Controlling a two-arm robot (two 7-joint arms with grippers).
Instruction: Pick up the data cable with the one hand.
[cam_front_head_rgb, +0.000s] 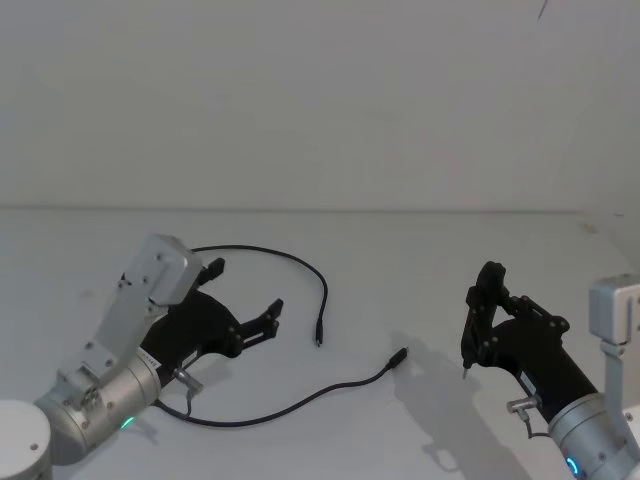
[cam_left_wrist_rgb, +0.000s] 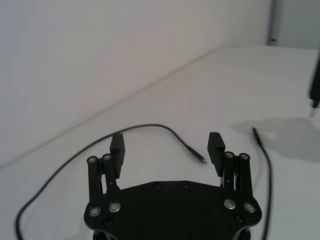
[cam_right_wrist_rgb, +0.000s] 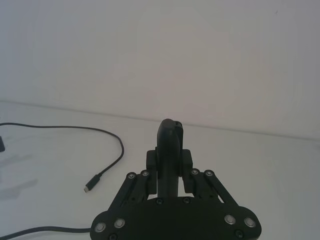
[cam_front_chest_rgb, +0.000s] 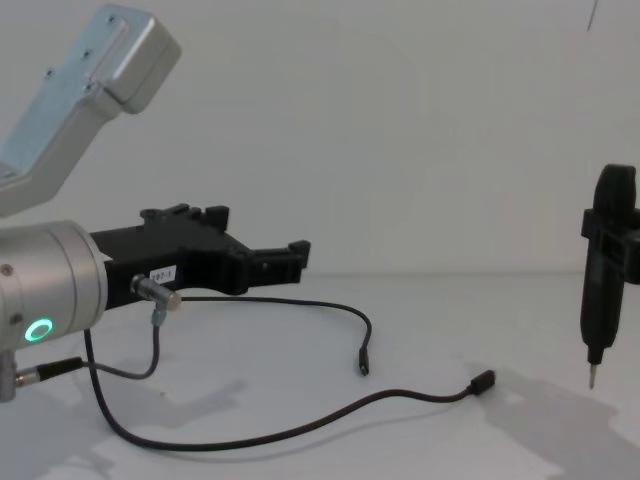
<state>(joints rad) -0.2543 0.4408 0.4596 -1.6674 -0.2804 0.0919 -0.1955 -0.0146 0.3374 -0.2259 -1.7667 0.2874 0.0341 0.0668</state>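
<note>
The data cable (cam_front_head_rgb: 300, 262) lies on the white table in a wide loop, a thin black line with one plug (cam_front_head_rgb: 319, 341) near the middle and the other (cam_front_head_rgb: 399, 355) a little to its right. My left gripper (cam_front_head_rgb: 245, 288) hovers open over the loop's left part, and nothing sits between its fingers (cam_left_wrist_rgb: 118, 145). In the left wrist view the data cable (cam_left_wrist_rgb: 150, 126) curves just beyond the left gripper (cam_left_wrist_rgb: 166, 145). The chest view shows the left gripper (cam_front_chest_rgb: 250, 240) above the data cable (cam_front_chest_rgb: 300, 425). My right gripper (cam_front_head_rgb: 490, 305) is shut on a black pen-shaped tool (cam_front_chest_rgb: 600, 270).
A short grey wire (cam_front_chest_rgb: 150, 340) with a silver plug hangs from the left wrist. The pen-shaped tool's metal tip (cam_front_head_rgb: 466, 372) points down at the white table (cam_front_head_rgb: 400, 250), to the right of the cable's plug. A plain white wall rises behind.
</note>
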